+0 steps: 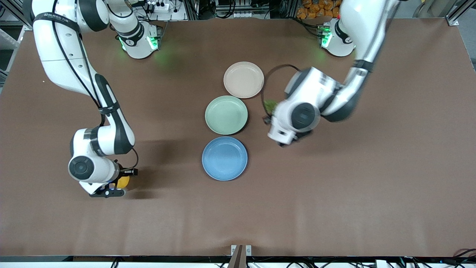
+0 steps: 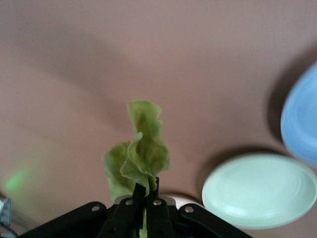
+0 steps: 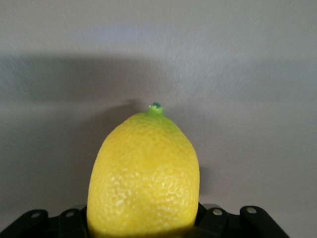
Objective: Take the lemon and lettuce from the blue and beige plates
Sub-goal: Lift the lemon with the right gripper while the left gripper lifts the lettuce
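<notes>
Right wrist view: lemon (image 3: 143,176) yellow, pebbled, green-tipped.

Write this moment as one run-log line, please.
left gripper: shut on lettuce, over table beside green plate | right gripper: shut on lemon, over table | blue plate, beige plate: empty

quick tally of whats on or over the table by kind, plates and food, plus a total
Plates: 3, all bare: beige plate, green plate, blue plate.
Food: 2: lemon in the right gripper, lettuce in the left gripper.
Total: 5.
</notes>
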Action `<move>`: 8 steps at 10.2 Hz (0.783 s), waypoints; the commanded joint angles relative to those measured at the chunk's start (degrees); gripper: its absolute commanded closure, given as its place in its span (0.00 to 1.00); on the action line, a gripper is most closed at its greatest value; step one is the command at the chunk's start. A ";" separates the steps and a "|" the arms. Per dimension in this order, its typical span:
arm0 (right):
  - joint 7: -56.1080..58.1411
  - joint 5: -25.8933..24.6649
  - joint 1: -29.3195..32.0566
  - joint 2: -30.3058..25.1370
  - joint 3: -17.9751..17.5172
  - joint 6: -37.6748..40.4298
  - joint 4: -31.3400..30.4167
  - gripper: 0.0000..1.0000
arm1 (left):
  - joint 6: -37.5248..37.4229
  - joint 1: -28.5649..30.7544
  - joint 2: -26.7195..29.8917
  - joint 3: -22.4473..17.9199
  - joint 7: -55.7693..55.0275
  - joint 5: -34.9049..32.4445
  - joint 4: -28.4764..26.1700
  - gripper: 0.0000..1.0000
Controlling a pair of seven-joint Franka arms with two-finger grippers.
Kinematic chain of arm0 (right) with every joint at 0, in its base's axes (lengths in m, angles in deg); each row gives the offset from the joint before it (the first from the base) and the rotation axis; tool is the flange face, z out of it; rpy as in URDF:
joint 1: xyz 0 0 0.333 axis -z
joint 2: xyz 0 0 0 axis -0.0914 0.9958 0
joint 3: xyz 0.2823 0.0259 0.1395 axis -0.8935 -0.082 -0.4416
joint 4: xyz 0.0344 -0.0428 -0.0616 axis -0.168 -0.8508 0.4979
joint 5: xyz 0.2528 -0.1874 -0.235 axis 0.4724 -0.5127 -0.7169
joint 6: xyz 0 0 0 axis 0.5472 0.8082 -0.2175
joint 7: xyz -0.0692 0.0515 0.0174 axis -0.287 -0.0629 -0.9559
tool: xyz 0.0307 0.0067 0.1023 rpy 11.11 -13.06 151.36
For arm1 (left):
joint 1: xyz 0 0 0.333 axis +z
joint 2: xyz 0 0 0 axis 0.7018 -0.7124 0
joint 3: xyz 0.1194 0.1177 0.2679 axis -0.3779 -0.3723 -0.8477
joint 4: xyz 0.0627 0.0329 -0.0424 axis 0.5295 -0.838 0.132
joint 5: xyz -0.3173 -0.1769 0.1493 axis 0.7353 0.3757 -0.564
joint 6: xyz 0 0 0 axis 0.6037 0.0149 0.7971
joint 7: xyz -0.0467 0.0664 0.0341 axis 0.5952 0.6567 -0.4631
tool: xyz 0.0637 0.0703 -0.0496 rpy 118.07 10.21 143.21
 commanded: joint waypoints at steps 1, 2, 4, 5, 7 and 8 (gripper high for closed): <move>0.69 -1.36 1.85 -5.79 -0.89 -3.86 -8.59 0.92 | 5.21 3.74 0.47 0.91 -0.68 -4.34 0.15 1.00; 1.13 -1.36 2.46 -8.76 -0.98 -6.48 -12.95 0.92 | 6.71 4.80 0.65 0.82 -1.55 -5.93 -0.03 1.00; 5.59 -1.36 3.77 -13.87 -0.81 -11.76 -20.88 0.92 | 13.19 7.96 0.48 0.82 -3.75 -8.30 -0.55 1.00; 8.14 -1.28 4.30 -14.41 -0.28 -11.78 -21.34 0.92 | 14.62 8.59 -0.13 0.82 -3.85 -9.45 -0.73 1.00; 12.88 -1.28 6.15 -14.33 0.25 -12.56 -21.35 0.92 | 17.70 10.52 -0.67 0.82 -3.24 -12.87 -1.60 1.00; 13.17 -1.28 6.50 -14.24 0.33 -13.53 -21.78 0.90 | 18.67 11.83 -1.97 0.82 -3.06 -14.80 -1.87 1.00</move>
